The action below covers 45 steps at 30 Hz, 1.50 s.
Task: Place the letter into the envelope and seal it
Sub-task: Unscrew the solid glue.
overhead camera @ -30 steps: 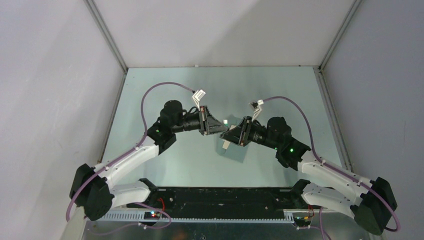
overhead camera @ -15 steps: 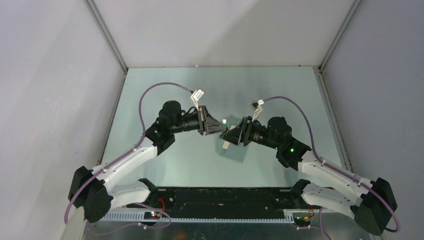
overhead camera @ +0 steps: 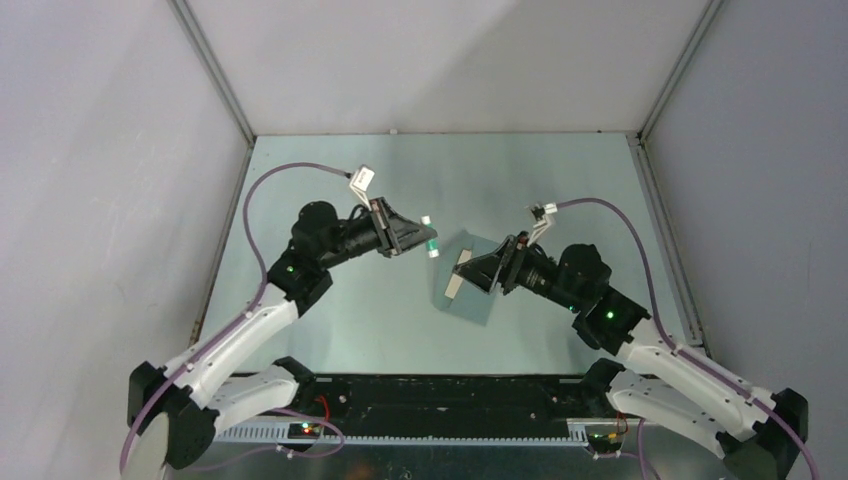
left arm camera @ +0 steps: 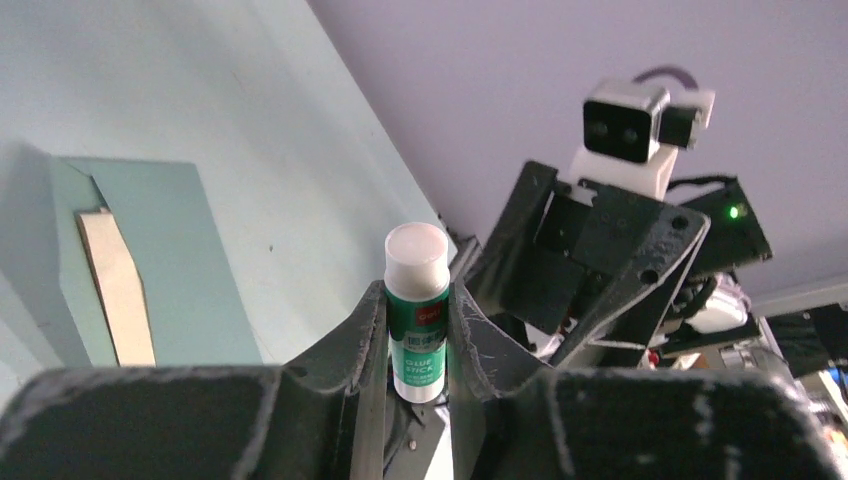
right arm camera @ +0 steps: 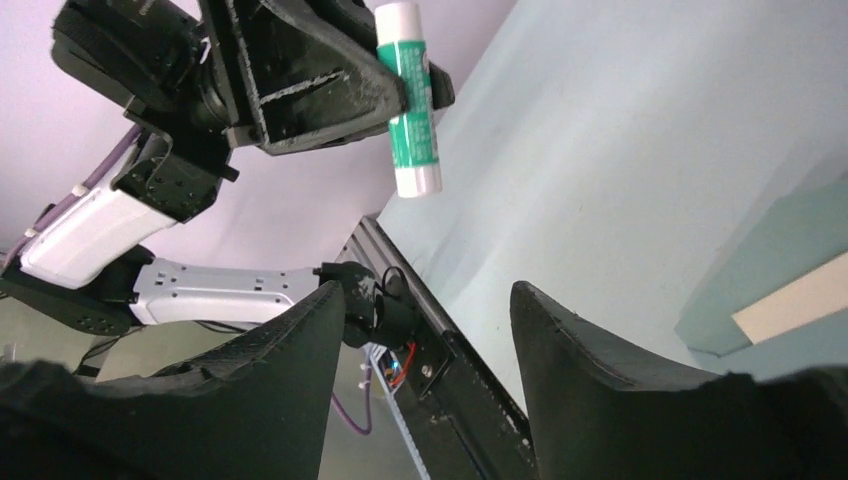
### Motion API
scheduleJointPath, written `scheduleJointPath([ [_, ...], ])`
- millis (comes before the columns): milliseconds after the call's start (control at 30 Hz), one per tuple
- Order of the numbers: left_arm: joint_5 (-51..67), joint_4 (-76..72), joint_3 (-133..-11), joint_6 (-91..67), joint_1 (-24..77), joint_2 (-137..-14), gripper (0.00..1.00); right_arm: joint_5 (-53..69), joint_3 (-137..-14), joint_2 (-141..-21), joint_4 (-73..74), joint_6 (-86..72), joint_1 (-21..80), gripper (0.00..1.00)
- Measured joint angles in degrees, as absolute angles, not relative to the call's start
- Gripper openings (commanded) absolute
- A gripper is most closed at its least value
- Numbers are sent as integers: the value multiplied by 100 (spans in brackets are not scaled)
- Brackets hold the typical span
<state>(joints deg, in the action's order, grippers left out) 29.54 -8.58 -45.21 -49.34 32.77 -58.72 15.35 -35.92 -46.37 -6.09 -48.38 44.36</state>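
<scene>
My left gripper [overhead camera: 428,243] is shut on a green and white glue stick [overhead camera: 431,240] and holds it above the table, left of the envelope. The stick stands between the jaws in the left wrist view [left arm camera: 417,310] and also shows in the right wrist view [right arm camera: 408,100]. The teal-grey envelope [overhead camera: 475,300] lies flat mid-table, with a strip of the tan letter [overhead camera: 454,287] showing at its left edge. Both also show in the left wrist view, the envelope [left arm camera: 170,250] and the letter [left arm camera: 118,290]. My right gripper [overhead camera: 465,268] is open and empty over the envelope's upper part [right arm camera: 425,340].
The pale green tabletop [overhead camera: 560,190] is bounded by grey walls and metal rails. A black base bar [overhead camera: 440,395] runs along the near edge between the arm mounts. The right arm's wrist and camera [left arm camera: 625,130] face the left gripper at close range.
The two grippers, which met over the envelope, have drawn apart. My left gripper has moved left and back with the glue stick. My right arm has pulled back to the right, open.
</scene>
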Motion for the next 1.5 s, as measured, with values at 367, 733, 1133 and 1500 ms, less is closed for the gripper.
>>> scheduleJointPath([
  [367,2956,-1584,-4519,-5725,3190,-5649,0,1367,-3516,-5262,-1855,-4943,4818,62],
  [733,3806,-3306,-4381,-6639,3168,-5846,0,2488,-2980,-5712,-4239,-6093,4276,62],
  [1133,4093,-4233,-4206,-7153,3157,-6075,0,3295,-2974,-6897,-6827,-7537,4108,54],
  [1500,4136,-4362,-4204,-7205,3157,-6075,0,3472,-2976,-7194,-7861,-8141,4091,43],
])
